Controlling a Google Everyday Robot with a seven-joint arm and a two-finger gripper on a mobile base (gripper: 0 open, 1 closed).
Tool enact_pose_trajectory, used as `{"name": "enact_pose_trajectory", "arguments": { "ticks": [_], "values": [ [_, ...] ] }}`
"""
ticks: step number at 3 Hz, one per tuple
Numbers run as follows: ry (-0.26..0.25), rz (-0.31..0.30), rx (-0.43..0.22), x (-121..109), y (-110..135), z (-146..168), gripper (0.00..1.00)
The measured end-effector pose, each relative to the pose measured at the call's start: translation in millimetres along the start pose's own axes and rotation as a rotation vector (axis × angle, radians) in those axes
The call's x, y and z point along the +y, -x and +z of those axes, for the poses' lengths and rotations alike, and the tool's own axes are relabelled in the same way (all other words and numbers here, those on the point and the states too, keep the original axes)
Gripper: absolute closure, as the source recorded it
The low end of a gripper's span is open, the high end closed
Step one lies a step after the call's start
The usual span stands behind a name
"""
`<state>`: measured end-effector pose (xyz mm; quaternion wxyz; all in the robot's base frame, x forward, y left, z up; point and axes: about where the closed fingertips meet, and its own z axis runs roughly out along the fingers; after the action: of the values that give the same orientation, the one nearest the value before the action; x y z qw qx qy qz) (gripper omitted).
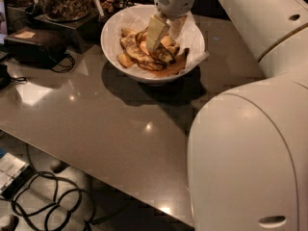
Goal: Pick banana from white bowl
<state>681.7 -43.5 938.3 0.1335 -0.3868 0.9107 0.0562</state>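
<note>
The white bowl (111,30), lined with white paper, stands at the back of the grey table and holds several bananas. Most are brown-streaked or dark. A paler yellow banana (167,42) lies under the gripper. My gripper (166,35) hangs down into the bowl from above. Its two pale fingers (156,32) stand apart, with their tips down among the bananas on either side of the paler one. I cannot see that anything is lifted.
The grey table (106,129) runs forward from the bowl to its front edge. A black box with a cable (36,44) and jars of snacks (62,1) stand at the back left. My white arm (250,153) fills the right. Cables (48,196) lie on the floor.
</note>
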Motion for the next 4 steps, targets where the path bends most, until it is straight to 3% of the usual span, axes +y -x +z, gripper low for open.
{"name": "enact_pose_trajectory", "arguments": {
  "ticks": [1,4],
  "values": [
    [0.004,-0.013,0.012,4,3,5,0.44],
    [0.002,-0.002,0.057,0,4,25,0.44]
  ]
}}
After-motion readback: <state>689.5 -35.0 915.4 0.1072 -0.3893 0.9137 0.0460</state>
